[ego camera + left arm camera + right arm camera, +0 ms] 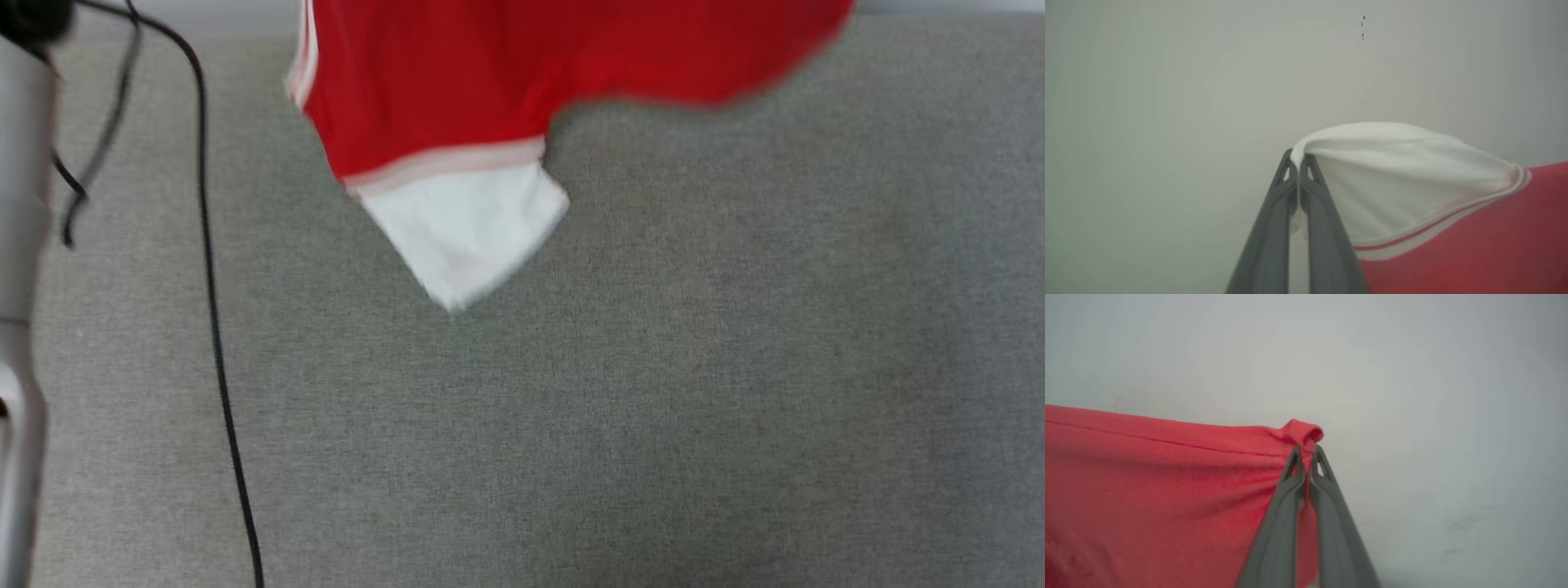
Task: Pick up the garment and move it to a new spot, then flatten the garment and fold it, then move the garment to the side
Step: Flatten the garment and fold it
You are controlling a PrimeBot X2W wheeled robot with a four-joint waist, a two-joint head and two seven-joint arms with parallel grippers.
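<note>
Left hand (1299, 158): fingers pressed together on the edge of a white sleeve (1396, 175); the cloth fans away to its right.
Right hand (1307, 451): fingers pressed together on a rolled red hem corner (1303, 433); the cloth stretches off to its left.
Garment (490, 73): slung between the two hands, apparently raised above the counter (653, 408); a second sleeve (465, 229) dangles below.
Step in hand: judged to be the carry to a new spot.
Method: move both hands together with the span taut; lower the dangling sleeve first, away from the cable (216, 327).
Risk: thin pinches; a jerk could pull the fabric free.
</note>
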